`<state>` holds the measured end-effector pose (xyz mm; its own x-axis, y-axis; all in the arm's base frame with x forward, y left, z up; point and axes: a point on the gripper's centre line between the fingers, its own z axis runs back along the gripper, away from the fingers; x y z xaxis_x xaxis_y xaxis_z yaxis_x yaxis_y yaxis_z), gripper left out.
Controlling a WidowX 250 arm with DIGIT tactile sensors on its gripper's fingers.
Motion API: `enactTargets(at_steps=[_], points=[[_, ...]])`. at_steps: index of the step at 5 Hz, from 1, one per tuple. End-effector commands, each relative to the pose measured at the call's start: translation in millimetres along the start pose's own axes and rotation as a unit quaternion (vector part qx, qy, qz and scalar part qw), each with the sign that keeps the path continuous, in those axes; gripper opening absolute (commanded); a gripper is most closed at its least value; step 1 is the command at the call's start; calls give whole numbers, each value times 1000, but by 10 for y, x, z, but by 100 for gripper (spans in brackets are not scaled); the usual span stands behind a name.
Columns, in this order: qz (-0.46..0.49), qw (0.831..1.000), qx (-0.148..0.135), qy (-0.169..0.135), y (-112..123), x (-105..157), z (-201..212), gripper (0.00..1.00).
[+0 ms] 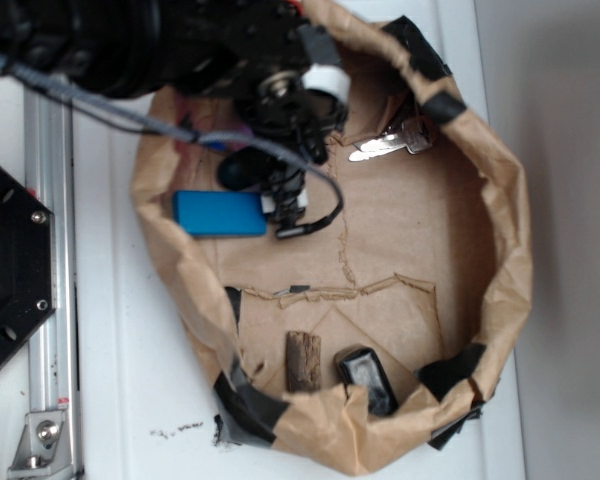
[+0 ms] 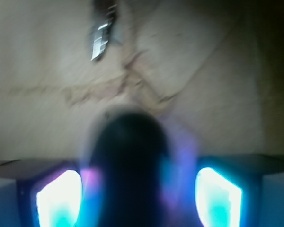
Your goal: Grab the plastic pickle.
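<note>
The plastic pickle (image 1: pixel 242 170) is a dark, rounded shape lying on the brown paper just above the blue block (image 1: pixel 220 213). In the exterior view my gripper (image 1: pixel 285 200) hangs down right beside it, at the block's right end. In the wrist view the pickle (image 2: pixel 128 156) is a blurred dark mass very close to the camera. It sits between my two glowing fingers (image 2: pixel 59 198), with a gap on each side. The gripper (image 2: pixel 138 176) is open around it, and I cannot tell whether either pad touches it.
The brown paper bag's rolled rim (image 1: pixel 505 250) with black tape walls the area. A metal key (image 1: pixel 390 143) lies at the back right. A small brown wooden piece (image 1: pixel 302 360) and a black object (image 1: pixel 368 378) lie near the front rim. A metal rail (image 1: pixel 50 250) runs at the left.
</note>
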<state>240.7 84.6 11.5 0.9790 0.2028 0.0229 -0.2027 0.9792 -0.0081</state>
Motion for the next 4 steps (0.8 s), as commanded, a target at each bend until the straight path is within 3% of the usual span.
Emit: enactTargets(at_steps=[1, 4], points=[[54, 999, -3, 6, 51, -90, -80, 0], [42, 999, 1, 5, 44, -110, -48, 0]])
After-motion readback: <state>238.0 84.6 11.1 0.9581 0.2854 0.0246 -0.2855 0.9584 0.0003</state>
